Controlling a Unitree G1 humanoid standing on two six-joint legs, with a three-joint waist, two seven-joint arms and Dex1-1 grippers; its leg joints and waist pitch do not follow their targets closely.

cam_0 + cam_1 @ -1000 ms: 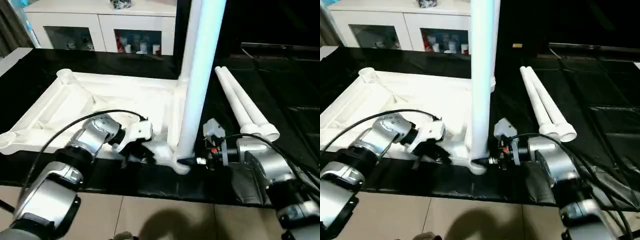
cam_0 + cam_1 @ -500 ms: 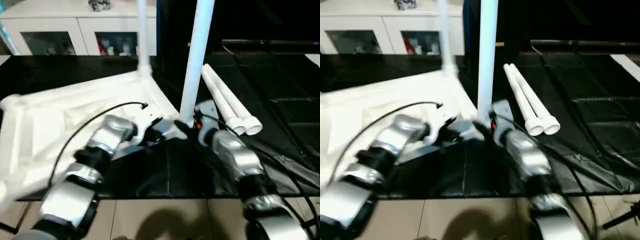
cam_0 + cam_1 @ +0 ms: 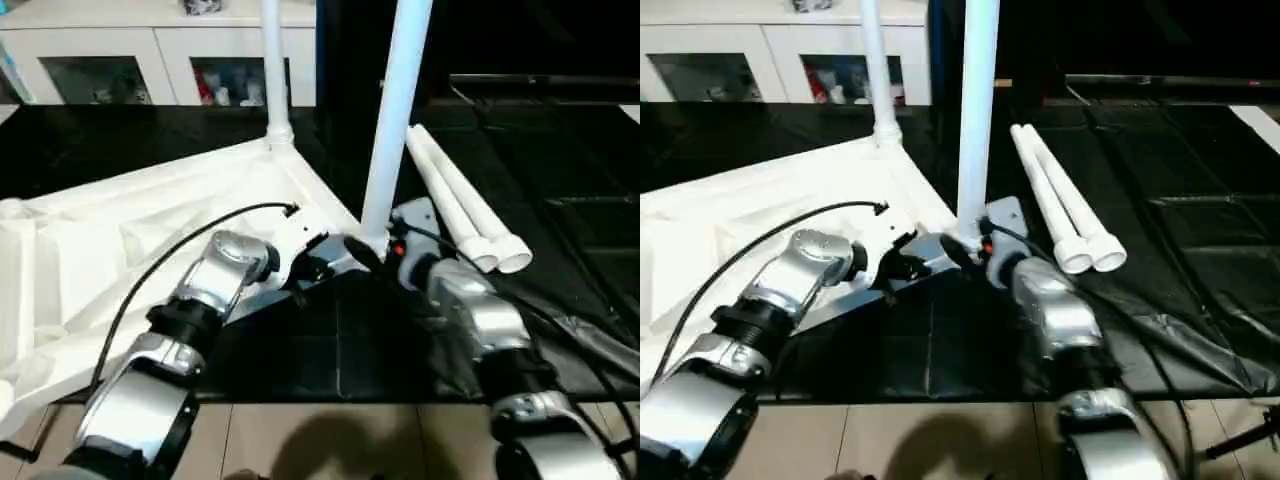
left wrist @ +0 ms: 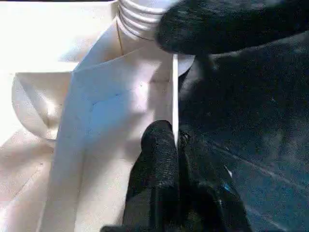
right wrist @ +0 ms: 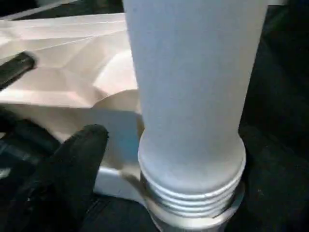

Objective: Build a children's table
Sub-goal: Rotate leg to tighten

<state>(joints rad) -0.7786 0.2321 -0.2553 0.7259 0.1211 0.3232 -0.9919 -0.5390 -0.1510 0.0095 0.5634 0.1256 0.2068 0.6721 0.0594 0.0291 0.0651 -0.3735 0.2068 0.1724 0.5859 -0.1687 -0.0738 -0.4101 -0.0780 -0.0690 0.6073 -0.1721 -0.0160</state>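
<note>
Forearms rise from the bottom edge of our head view. Our left pincer [image 4: 176,145] is clamped together on the thin rim of the top [image 3: 120,230], mid-frame. Our right pincer [image 3: 362,252] stands apart beside the base of the near upright leg [image 3: 392,110]. A second leg [image 3: 273,70] stands upper centre. Two legs [image 3: 462,195] lie right. A cabinet [image 3: 150,55] sits upper left.

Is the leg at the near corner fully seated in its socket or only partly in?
Partly in: the leg stands upright in the top's corner socket, but several threads still show at its base.
</note>
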